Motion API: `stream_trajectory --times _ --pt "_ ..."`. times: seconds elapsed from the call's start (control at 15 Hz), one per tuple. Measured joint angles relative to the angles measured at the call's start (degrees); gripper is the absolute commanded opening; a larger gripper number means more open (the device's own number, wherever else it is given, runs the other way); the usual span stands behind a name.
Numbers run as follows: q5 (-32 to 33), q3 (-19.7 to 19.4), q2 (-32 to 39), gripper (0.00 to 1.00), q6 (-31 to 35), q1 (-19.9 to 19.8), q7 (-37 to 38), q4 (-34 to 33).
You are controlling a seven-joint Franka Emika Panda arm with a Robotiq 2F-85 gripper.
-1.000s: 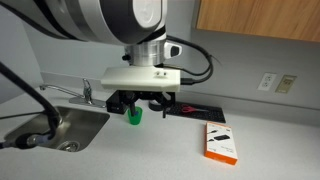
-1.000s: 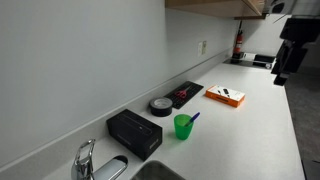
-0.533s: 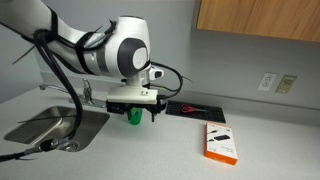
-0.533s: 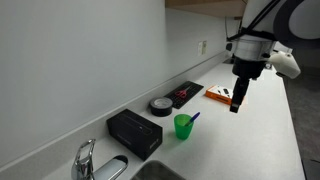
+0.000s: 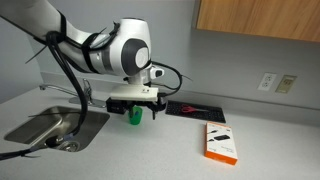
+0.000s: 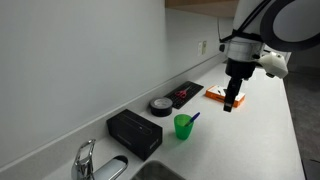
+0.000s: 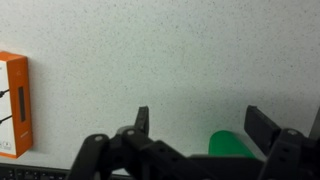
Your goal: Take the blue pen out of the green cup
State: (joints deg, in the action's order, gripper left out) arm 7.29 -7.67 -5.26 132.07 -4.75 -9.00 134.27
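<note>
Black two-finger gripper (image 7: 200, 125) spread wide, empty, touching nothing. Smooth green plastic cup (image 7: 236, 146) near right finger. Slim blue pen (image 6: 194, 117) seemingly leans inside.

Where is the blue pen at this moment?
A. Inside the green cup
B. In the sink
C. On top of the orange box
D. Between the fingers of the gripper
A: in an exterior view the blue pen sticks out of the green cup, and the gripper is apart from it; the wrist view shows its fingers spread and empty.
</note>
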Motion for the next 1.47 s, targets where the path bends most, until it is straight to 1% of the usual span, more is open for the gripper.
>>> stream_trajectory --times 0.13,0.27,0.53,1.2,1.27,1.33,1.4,1.47 --pt "-0.5 0.3 0.3 1.00 0.0 0.0 -0.3 0.0" --pt "-2.5 1.2 1.2 1.00 0.0 0.0 -0.4 -0.4" --pt "-5.9 3.2 5.0 1.00 0.7 0.2 -0.6 -2.9" --pt "-6.3 5.7 15.0 1.00 3.9 0.3 0.9 -10.4" --pt "-6.5 5.8 15.7 0.84 4.1 0.3 1.1 -11.2" --pt "-6.6 5.8 16.4 0.74 4.1 0.3 1.3 -11.9" --pt "-6.6 5.9 17.0 0.68 4.1 0.2 1.5 -12.5" --pt "-6.6 5.9 17.5 0.58 4.1 0.3 1.9 -13.1"
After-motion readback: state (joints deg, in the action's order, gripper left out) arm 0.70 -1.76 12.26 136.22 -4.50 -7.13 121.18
